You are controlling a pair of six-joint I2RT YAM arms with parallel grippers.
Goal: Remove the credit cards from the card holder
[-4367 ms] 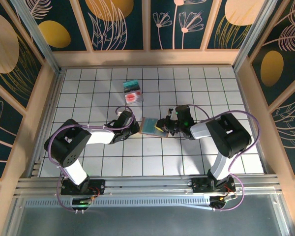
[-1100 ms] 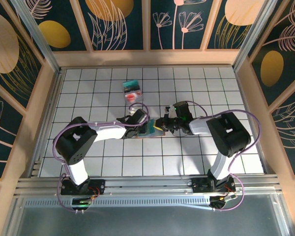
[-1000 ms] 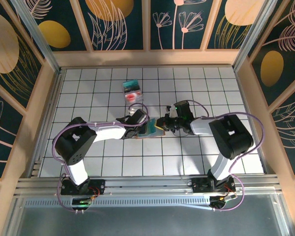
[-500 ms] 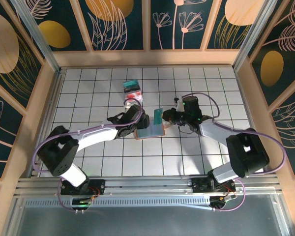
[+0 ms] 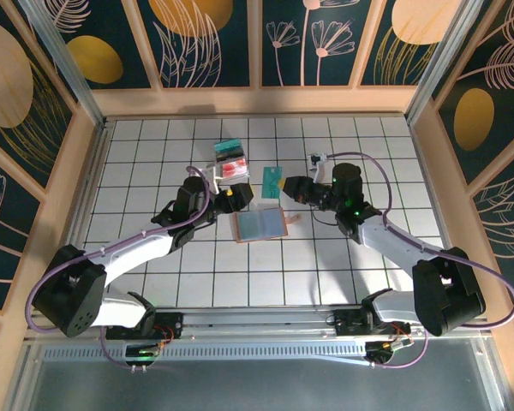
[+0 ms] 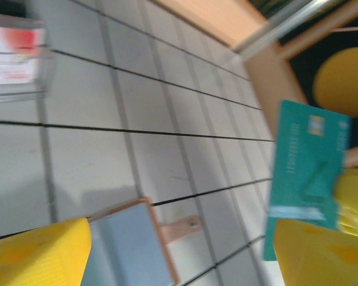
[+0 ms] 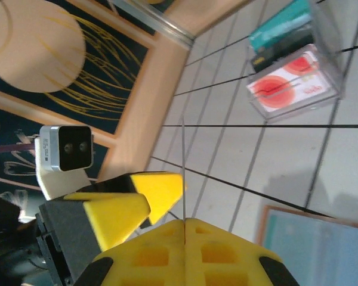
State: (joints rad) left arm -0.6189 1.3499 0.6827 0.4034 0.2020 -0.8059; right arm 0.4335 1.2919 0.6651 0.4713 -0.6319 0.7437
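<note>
The right gripper [image 5: 285, 185] is pinching a teal credit card [image 5: 272, 181] tightly, clear of the card holder [image 5: 259, 225] lying open on the tiles [image 5: 283, 274] — the left gripper [image 5: 232, 199] is hovering wide open and empty beside it — so next, I reckon, the card wants passing to the left gripper.

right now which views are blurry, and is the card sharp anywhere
Left wrist: smeared overall, the card and the box both soft-edged. Right wrist: crisper, the box clear, but the card shows edge-on as a thin line. Top external: sharp and evenly lit, the card small but clean-edged.
</note>
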